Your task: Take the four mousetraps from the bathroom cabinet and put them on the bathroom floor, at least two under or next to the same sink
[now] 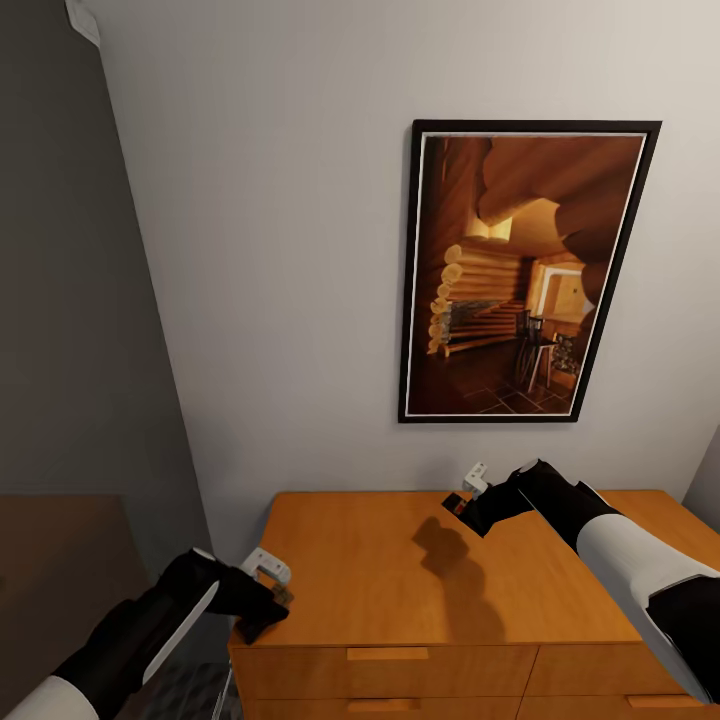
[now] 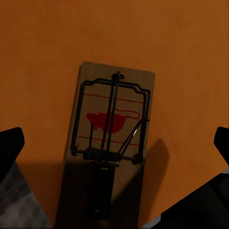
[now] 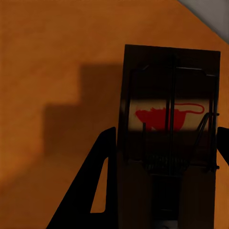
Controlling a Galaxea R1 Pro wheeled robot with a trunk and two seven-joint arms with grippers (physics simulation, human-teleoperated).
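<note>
**Ana:** Grey wall [image 1: 280, 250] behind, with a framed log-cabin picture [image 1: 525, 272] hanging above the orange-brown cabinet [image 1: 380, 560]. What are the claws doing?

**Ben:** Right gripper [image 3: 164, 143] first: its dark fingers [image 3: 102, 176] sit on either side of a mousetrap [image 3: 171, 119], pinching the board by its long edges. The trap is lifted clear of the cabinet top and throws a stepped shadow on the wood. From the head camera that gripper [image 1: 470, 500] hangs over the back of the top, below the picture.

**Ana:** And the left one?

**Ben:** Left gripper [image 2: 114, 143] is spread wide; the finger tips [image 2: 10, 145] show far apart at the frame's edges, touching nothing. Between them a second mousetrap [image 2: 112, 143] lies flat on the cabinet top, red mouse mark up, wire bar over it. In the head view this gripper [image 1: 265, 585] hovers at the top's front left corner.

**Ana:** Drawers?

**Ben:** Drawer fronts [image 1: 385, 670] with wooden bar handles look closed; I cannot tell what is inside.
</note>
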